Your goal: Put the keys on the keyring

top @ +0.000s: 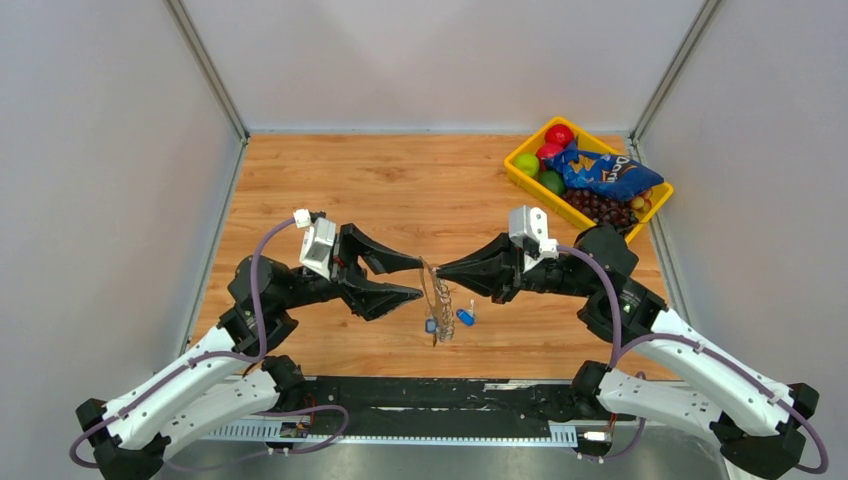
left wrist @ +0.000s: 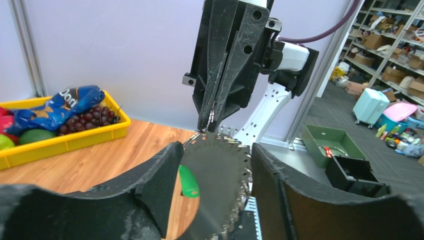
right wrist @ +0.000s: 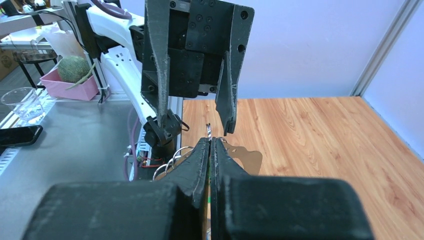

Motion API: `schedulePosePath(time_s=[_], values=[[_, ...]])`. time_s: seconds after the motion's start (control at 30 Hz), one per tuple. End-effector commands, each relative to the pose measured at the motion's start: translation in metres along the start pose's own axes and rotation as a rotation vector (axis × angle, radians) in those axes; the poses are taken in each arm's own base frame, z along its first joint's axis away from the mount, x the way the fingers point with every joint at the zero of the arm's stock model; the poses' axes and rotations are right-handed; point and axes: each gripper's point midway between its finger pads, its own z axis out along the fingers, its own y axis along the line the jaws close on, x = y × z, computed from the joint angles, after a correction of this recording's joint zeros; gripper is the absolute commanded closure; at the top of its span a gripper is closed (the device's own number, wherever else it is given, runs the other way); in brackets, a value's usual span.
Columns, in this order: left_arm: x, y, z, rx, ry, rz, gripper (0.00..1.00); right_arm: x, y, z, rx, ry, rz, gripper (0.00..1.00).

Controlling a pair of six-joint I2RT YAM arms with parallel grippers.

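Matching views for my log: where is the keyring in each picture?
Top external: the keyring sits centre, pinched by the right gripper, chain dangling.
Left wrist: keyring upper centre, at that gripper's tips.
Right wrist: keyring centre, poking above the shut gripper.
Shared landmark: the wooden table.

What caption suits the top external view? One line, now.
Right gripper pinches the keyring, open left gripper facing it, blue-capped keys beside its chain.
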Motion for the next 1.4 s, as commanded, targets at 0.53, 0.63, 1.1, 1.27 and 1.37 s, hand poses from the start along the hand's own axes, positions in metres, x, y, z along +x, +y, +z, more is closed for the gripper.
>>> schedulePosePath(time_s=[0.53, 0.63, 1.1, 1.27, 1.37], values=[[-0.012, -0.019, -0.001, 0.101, -0.065, 0.044, 0.65, -0.055, 0.018, 0.012, -0.109, -0.175, -0.011, 1.0], [-0.013, -0.016, -0.002, 0.08, -0.068, 0.047, 0.51, -0.054, 0.019, 0.011, -0.11, -0.175, -0.01, 1.0], [-0.017, -0.01, -0.004, 0.035, -0.08, 0.075, 0.36, -0.048, 0.02, 0.016, -0.11, -0.17, 0.02, 1.0], [-0.017, -0.012, -0.004, 0.046, -0.077, 0.068, 0.38, -0.05, 0.016, 0.02, -0.08, -0.195, 0.023, 1.0], [-0.017, -0.013, -0.004, 0.048, -0.077, 0.067, 0.39, -0.05, 0.013, 0.022, -0.054, -0.205, 0.023, 1.0]])
